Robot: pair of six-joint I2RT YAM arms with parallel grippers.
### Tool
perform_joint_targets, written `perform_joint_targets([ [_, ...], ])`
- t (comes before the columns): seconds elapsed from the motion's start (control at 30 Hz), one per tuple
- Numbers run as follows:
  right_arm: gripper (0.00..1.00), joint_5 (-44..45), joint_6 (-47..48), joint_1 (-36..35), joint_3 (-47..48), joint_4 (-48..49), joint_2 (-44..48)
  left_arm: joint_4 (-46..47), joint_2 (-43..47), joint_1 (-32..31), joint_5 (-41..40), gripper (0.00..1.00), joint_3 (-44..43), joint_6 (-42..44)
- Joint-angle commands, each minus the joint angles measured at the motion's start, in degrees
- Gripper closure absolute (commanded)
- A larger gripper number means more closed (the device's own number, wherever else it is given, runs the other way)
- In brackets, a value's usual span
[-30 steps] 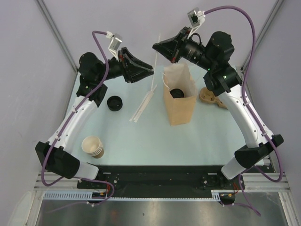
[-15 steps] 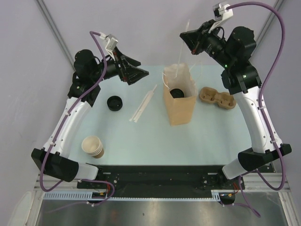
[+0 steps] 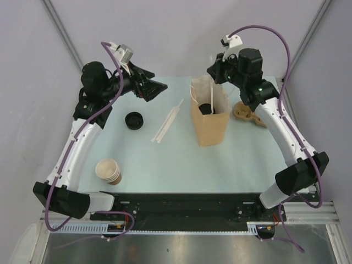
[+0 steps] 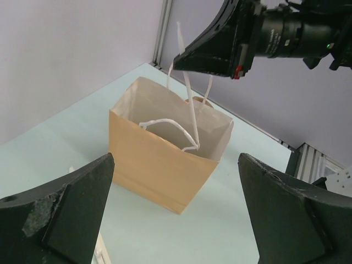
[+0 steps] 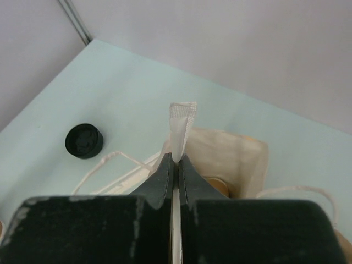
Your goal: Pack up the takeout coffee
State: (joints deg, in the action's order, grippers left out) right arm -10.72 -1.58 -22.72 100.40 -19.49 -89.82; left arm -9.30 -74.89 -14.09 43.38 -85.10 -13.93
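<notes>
From above, the tall tan kraft-paper bag (image 3: 209, 125) stands open towards the back of the pale mint-green table (image 3: 165, 159). The takeout coffee (image 3: 205, 108) sits down inside it, and only its round black lid shows in the mouth of the bag. The left gripper (image 3: 155, 88) hangs off to the bag's left with its jaws spread wide and nothing between them. The right gripper (image 3: 211, 69) hangs over the bag's far rim, pinched tight.

On the table to the left of the bag lie a couple of white paper-wrapped straws (image 3: 168, 121), a spare loose black lid (image 3: 133, 120) and, nearer the front, a stack of nested tan paper cups (image 3: 108, 171). A brown moulded-pulp cup carrier (image 3: 246, 113) lies just right of the bag, partly under the right arm.

The left wrist camera looks between its own two black fingers (image 4: 71, 209), which are far apart, straight at the bag. The bag's white twisted-paper handle (image 4: 165, 122) droops across the opening. Above it the right gripper clamps a thin white paper-wrapped straw (image 4: 191, 110), which hangs almost upright with its lower end inside the bag.

From the right wrist, the jaws are clenched on that straw. Its flat paper tip (image 5: 181, 124) sticks out past the fingertips, seen against the pale mint-green table beyond the bag's rim.
</notes>
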Motion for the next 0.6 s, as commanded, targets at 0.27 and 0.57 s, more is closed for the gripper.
perform_joint_targets([
  [0.27,1.00,-2.29,-3.16,-0.22,-8.37,1.38,-4.04,-2.92,4.05,1.52,-3.03,0.01,4.32,3.12],
  [0.57,0.88,0.17,-6.06,0.22,-9.08,-1.08,-7.03,-4.06,3.88,2.05,-3.47,0.01,5.12,3.47],
])
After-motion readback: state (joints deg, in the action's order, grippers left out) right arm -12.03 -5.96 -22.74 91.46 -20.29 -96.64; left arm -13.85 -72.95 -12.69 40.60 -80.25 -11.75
